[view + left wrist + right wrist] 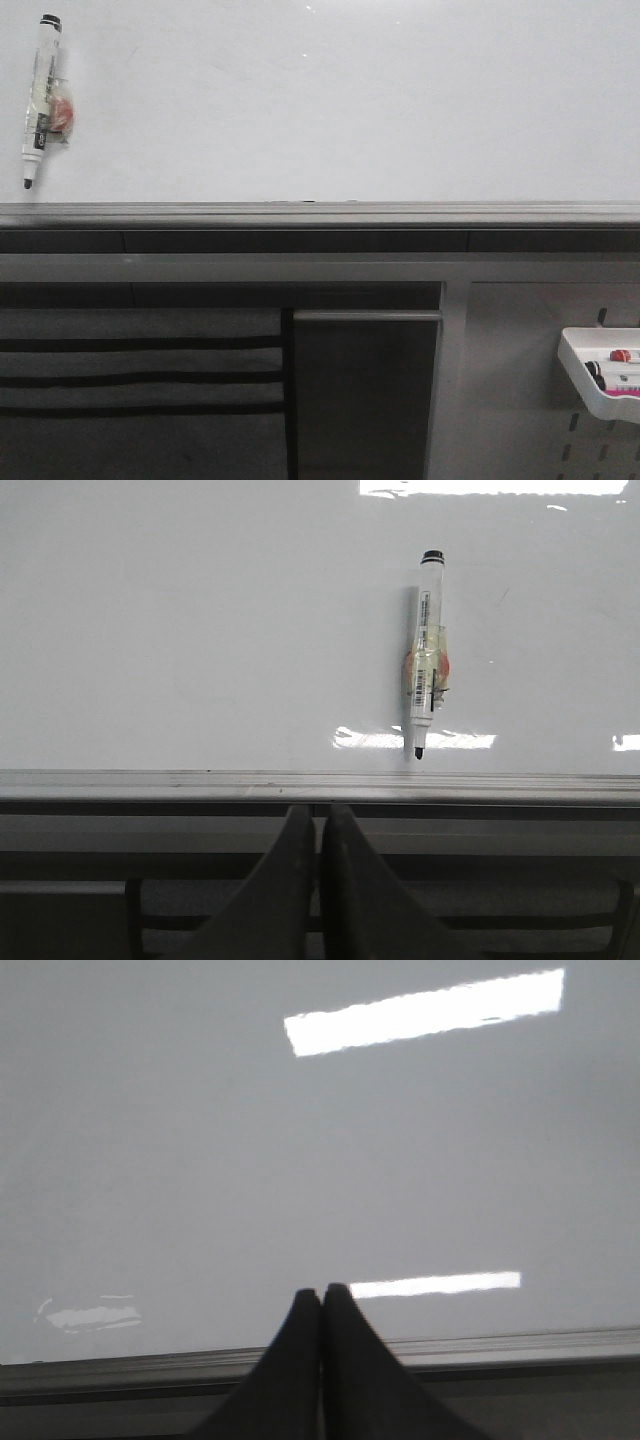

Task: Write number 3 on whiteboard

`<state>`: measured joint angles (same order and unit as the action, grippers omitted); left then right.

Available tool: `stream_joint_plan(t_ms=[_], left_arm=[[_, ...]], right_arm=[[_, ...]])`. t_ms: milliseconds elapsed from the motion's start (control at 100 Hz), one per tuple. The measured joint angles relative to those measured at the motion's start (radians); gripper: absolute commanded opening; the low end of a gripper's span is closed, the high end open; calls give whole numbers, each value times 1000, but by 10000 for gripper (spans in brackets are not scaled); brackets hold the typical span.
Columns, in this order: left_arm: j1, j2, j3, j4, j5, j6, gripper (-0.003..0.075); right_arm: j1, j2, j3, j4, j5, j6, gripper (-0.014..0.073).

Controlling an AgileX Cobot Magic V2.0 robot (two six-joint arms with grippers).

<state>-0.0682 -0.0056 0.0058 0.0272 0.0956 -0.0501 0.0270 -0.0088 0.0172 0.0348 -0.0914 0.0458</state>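
Note:
The whiteboard [350,100] fills the upper half of the front view, glossy white and blank, edged below by a dark grey rail [320,213]. No number 3 shows on it. A white marker [42,95] with a black cap and black tip hangs upright at the board's far left, tip down; it also shows in the left wrist view [427,650]. My left gripper [318,815] is shut and empty below the rail, left of the marker. My right gripper [321,1295] is shut and empty before the blank board [300,1140]. Neither gripper shows in the front view.
Below the rail stands a grey perforated panel [520,400] carrying a white tray [600,385] with markers at the lower right. A dark recessed panel [365,390] sits at the centre, and grey horizontal slats [140,370] at the lower left.

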Motion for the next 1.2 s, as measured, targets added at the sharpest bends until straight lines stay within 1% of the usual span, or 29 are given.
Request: stream_joint_plan(t_ms=[1090, 1200], left_arm=[[0, 0, 0, 0, 0, 0, -18], [0, 0, 0, 0, 0, 0, -18]], right_arm=[[0, 0, 0, 0, 0, -1, -74], [0, 0, 0, -22, 9, -10, -74]])
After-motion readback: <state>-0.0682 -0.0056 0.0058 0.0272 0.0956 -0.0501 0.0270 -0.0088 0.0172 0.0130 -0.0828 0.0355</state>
